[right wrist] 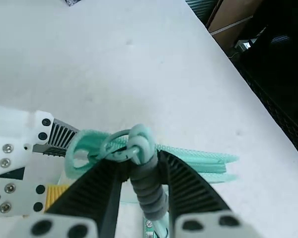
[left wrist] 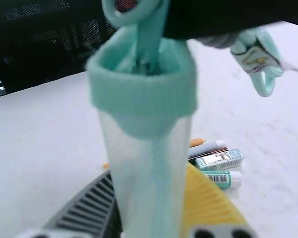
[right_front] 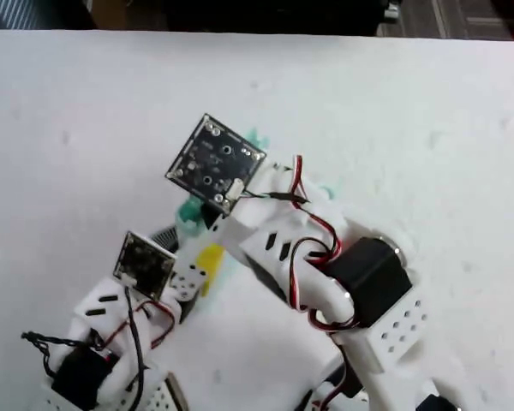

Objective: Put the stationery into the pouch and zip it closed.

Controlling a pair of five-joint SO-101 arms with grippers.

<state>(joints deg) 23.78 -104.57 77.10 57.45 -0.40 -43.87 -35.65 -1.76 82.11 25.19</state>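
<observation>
White table (right_front: 86, 128) over nearly all of the high view, faintly mottled, evenly lit, with only soft shadows. Beyond its far edge, a dark strip of room: at the far left corner a pale ribbed panel (right_front: 21, 13), towards the far right a patch of grey floor (right_front: 450, 15) with seams. Past the table edge in the right wrist view, a brown cardboard box (right wrist: 233, 17) and beside it black mesh (right wrist: 283, 84) in shadow. Past the edge in the left wrist view, more dark mesh furniture (left wrist: 44, 34), dimly lit.

left arm (right_front: 103, 342): jaws clamped | right arm (right_front: 368, 291): jaws clamped
</observation>
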